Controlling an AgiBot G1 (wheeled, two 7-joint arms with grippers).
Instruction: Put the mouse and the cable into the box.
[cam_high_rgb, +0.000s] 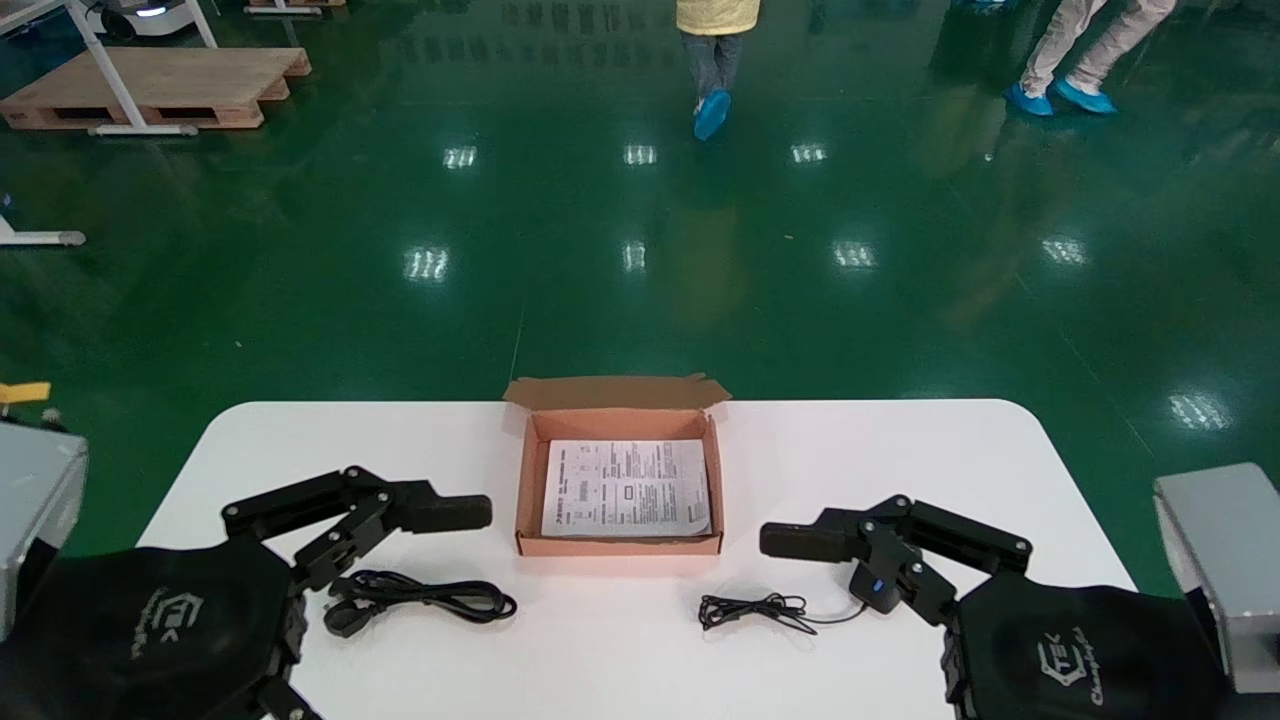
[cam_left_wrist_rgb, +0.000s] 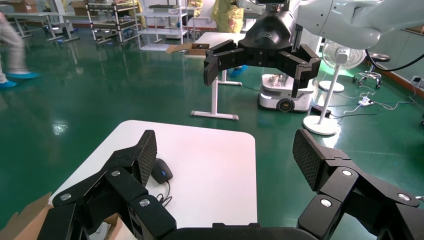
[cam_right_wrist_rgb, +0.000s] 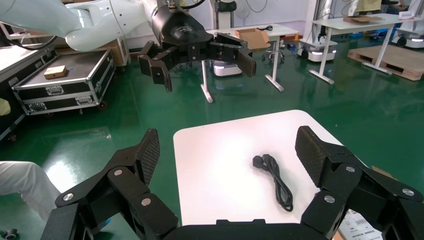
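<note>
Your left gripper (cam_left_wrist_rgb: 226, 155) and right gripper (cam_right_wrist_rgb: 228, 150) gape wide. Pinch the probably limp cable (cam_high_rgb: 420, 597), seven o'clock of the box (cam_high_rgb: 521, 490), mid-coil; take the likely light, slick mouse (cam_left_wrist_rgb: 161, 171), five o'clock, across its flanks.

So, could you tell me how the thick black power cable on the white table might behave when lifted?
The thick black power cable lies folded in a loose loop, so it is probably floppy and would sag either side of a grasp. Its plug end looks bulkier, so that end may hang lower.
</note>
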